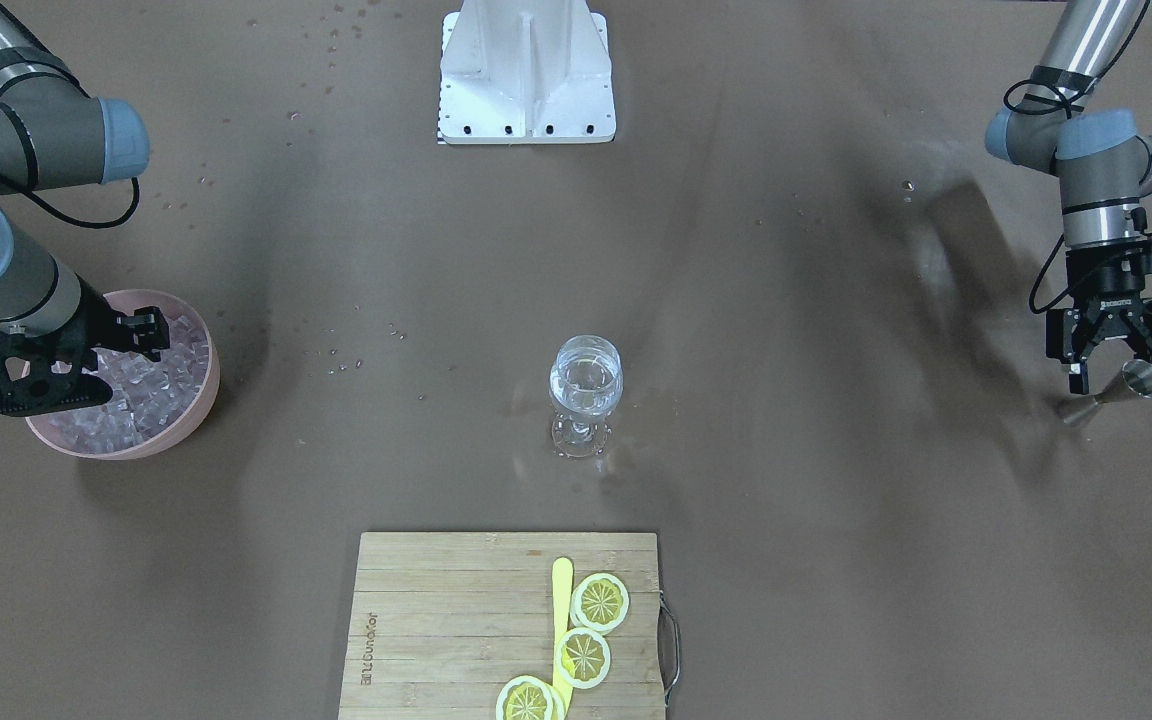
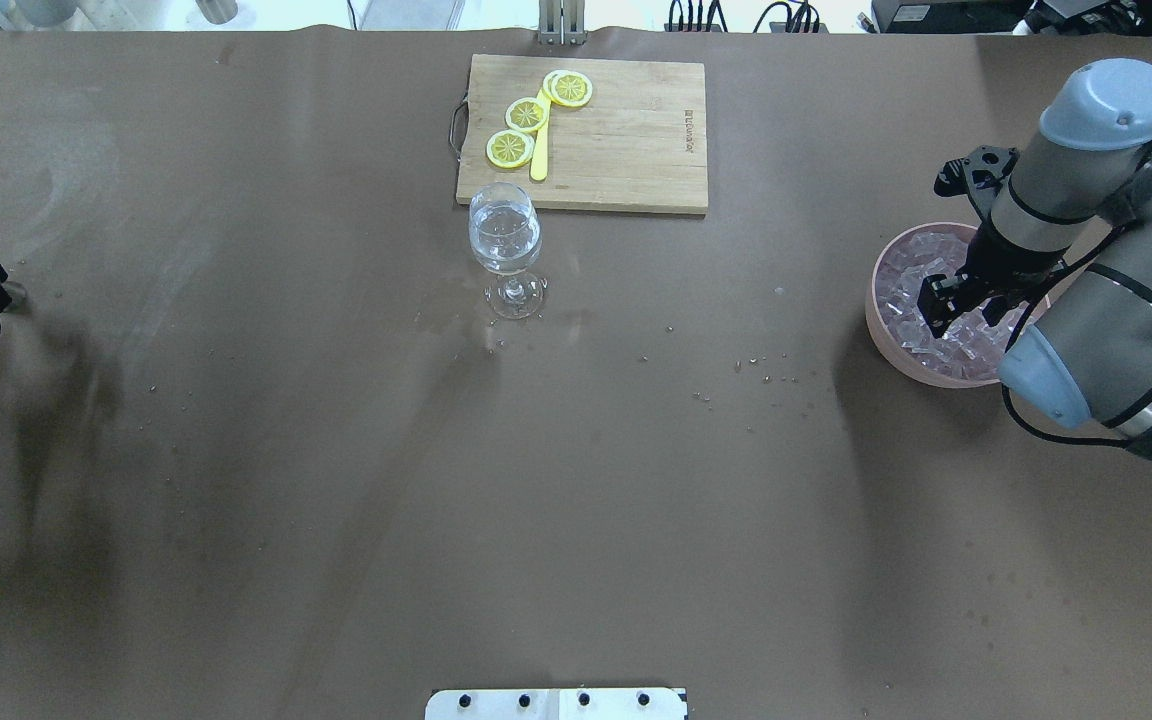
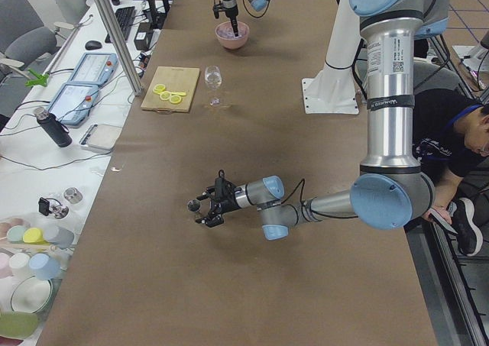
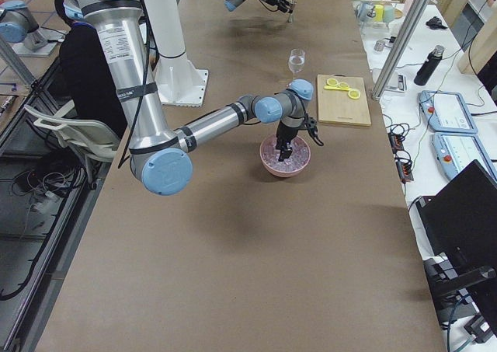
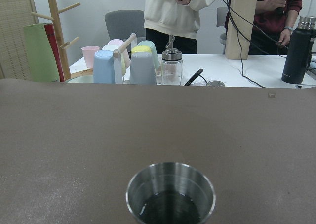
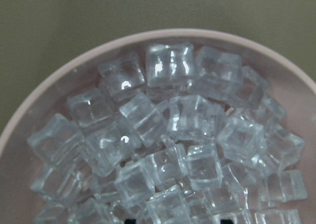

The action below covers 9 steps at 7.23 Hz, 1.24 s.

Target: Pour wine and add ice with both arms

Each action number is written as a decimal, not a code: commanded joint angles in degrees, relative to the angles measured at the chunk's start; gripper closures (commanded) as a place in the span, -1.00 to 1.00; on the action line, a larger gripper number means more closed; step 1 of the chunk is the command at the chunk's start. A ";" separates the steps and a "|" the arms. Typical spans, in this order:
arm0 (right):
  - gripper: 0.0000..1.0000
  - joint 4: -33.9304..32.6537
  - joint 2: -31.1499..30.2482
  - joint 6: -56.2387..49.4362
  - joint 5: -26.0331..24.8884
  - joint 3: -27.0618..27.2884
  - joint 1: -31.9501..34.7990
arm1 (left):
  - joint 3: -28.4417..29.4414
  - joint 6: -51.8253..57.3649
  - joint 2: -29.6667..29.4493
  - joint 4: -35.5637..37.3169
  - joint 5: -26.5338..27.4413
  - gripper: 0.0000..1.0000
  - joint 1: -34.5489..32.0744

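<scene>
- The right gripper (image 1: 154, 335) is seen down in the pink bowl (image 1: 191, 420) at the table's right end. Its jaws are parted just above the ice (image 6: 173, 135), and no cube is clamped yet. That spread is judged right for straddling one.
- The left gripper (image 1: 1114, 372) is held at the far left end, jaws apart about the steel jigger (image 1: 1141, 380). The jigger stands upright, so the little wine (image 5: 170, 211) in its bottom is not spilled.
- The wine glass (image 1: 586, 380) stands mid-table, well apart from both arms, and clear liquid seems to sit in it. The pour is judged done, and ice comes next.
</scene>
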 commanded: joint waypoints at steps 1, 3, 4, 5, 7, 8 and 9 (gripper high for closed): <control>0.00 0.01 0.20 -0.14 -0.08 -0.22 -0.24 | 1.58 -0.75 -0.84 -0.01 0.02 -0.91 0.54; 0.09 0.01 0.20 -0.14 -0.08 -0.22 -0.42 | 2.19 -0.75 -1.37 -0.01 0.19 -0.84 0.54; 0.09 0.01 0.29 -0.06 -0.08 -0.57 -0.50 | 2.89 -0.75 -1.98 -0.01 0.20 -0.83 0.54; 0.09 0.01 0.38 0.03 -0.08 -0.92 -0.59 | 3.07 -0.58 -2.08 -0.01 0.20 -0.81 0.54; 0.14 0.01 0.38 -0.05 0.00 -1.01 -0.59 | 3.16 -0.49 -2.17 0.07 0.28 -0.71 0.54; 0.39 0.01 0.38 -0.06 0.00 -1.01 -0.59 | 3.16 -0.40 -2.25 0.07 0.28 -0.61 0.45; 0.51 0.01 0.38 -0.06 0.00 -1.01 -0.59 | 3.16 -0.40 -2.25 0.16 0.28 -0.53 0.45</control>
